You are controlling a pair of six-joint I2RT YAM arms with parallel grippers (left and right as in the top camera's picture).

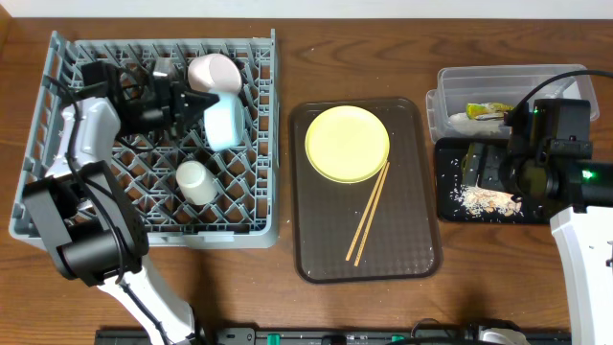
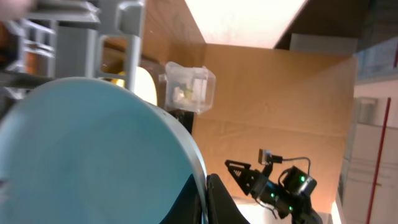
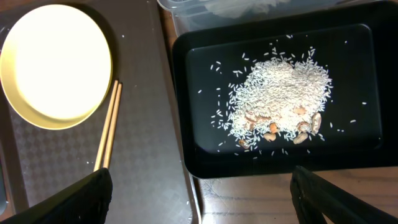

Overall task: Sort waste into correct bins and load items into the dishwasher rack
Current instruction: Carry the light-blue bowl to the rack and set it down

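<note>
While the blue bowl [image 1: 228, 123] is held on edge among the pegs of the rack [image 1: 115, 206], its rim is pinched between the fingers [image 2: 219, 202] of the left gripper [image 1: 203, 107], near the middle of the rack's right side. In the left wrist view the bowl fills most of the picture, and one dark finger is seen against its outer edge. A pink bowl [image 1: 215, 72] is seated just behind the blue one, touching it, and a white cup [image 1: 194, 182] is lodged nearer the front of the rack.

On the brown tray [image 1: 326, 254] in the middle of the table [image 1: 239, 297], a yellow plate [image 1: 347, 144] is laid flat, and two chopsticks [image 1: 369, 213] are set side by side, their upper ends at the plate's rim.

At the right, a wrapper [image 1: 488, 110] and a white scrap [image 1: 464, 121] are seen inside the clear tub [image 1: 450, 77]. Directly in front of it, the black tray [image 3: 193, 62] is placed, with food leftovers [image 3: 280, 99], rice and a few nuts, heaped in it. The right gripper [image 3: 200, 202] is hung above this tray, its fingers spread wide and nothing between them.
</note>
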